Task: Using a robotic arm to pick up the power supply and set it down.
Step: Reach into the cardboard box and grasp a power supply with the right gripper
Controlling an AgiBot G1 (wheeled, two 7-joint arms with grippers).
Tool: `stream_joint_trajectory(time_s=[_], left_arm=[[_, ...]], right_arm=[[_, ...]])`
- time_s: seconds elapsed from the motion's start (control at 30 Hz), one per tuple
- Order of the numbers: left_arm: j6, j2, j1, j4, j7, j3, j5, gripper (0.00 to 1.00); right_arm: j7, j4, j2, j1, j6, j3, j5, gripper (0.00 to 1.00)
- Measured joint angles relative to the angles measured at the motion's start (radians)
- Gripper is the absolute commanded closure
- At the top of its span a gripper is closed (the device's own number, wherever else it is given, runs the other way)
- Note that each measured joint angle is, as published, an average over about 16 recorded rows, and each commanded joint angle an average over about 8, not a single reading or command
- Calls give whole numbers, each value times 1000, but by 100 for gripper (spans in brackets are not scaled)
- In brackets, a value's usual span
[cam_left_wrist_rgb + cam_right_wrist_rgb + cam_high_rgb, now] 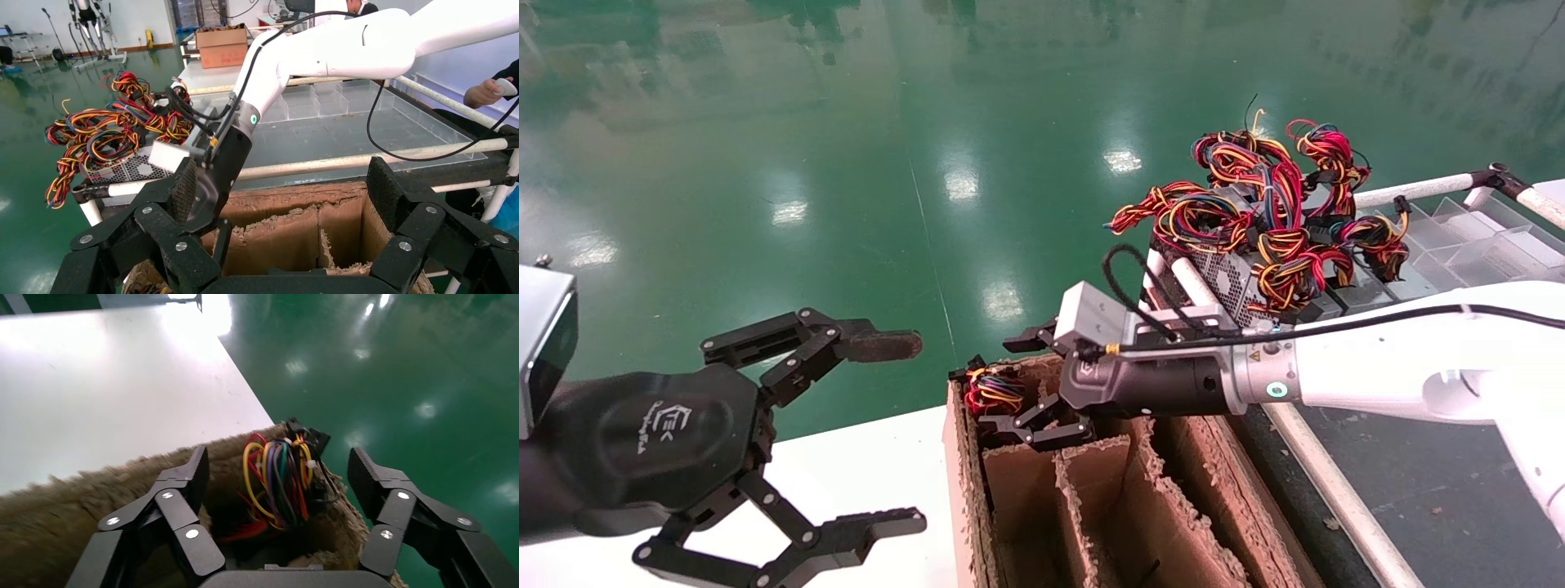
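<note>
**Right gripper open over the box corner, supply sitting down in the slot**

Head view: the right arm (1377, 371) reaches in from the right, and its gripper (1030, 384) hangs over the far-left corner of the cardboard box (1091, 498). Jaws are spread wide, one finger above the far rim and one just inside the divider. The power supply (993, 390) is in that corner slot; only its looped wire bundle pokes out, between the fingers but not pinched. Behind the arm, more supplies (1254, 237) sit piled on a cart with messy wire bunches. The left gripper (789, 441) is parked over the white table (878, 465) well left of the box, spread wide, holding nothing.

Left wrist view: the left fingers (398, 214) frame the shot, apart. Beyond them the right arm (343, 49) dips toward the box (294, 226), with the wire pile (104, 141) off to one side. Can't see the supply itself from here.

Right wrist view: looking down between the right fingers (183, 484), which are well apart. The wire bundle (278, 478) of the supply stands up inside the box corner (92, 496), with no finger touching it. The casing below is too dark to make out.
</note>
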Motion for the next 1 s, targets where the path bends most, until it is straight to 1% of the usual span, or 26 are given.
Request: stream_joint_trajectory(time_s=[0.17,0.33,0.73,1.0], left_arm=[[0,0,0,0,0,0,0,0],[0,0,0,0,0,0,0,0],[0,0,0,0,0,1,0,0],[0,0,0,0,0,1,-1,0]], right_arm=[[-57,13,-7,-10,26,-2,-13,100],[-82,30,-9,-21,48,-3,-21,100],[-79,59,4,-36,56,-2,-23,100],[-75,78,28,-42,44,15,3,100]])
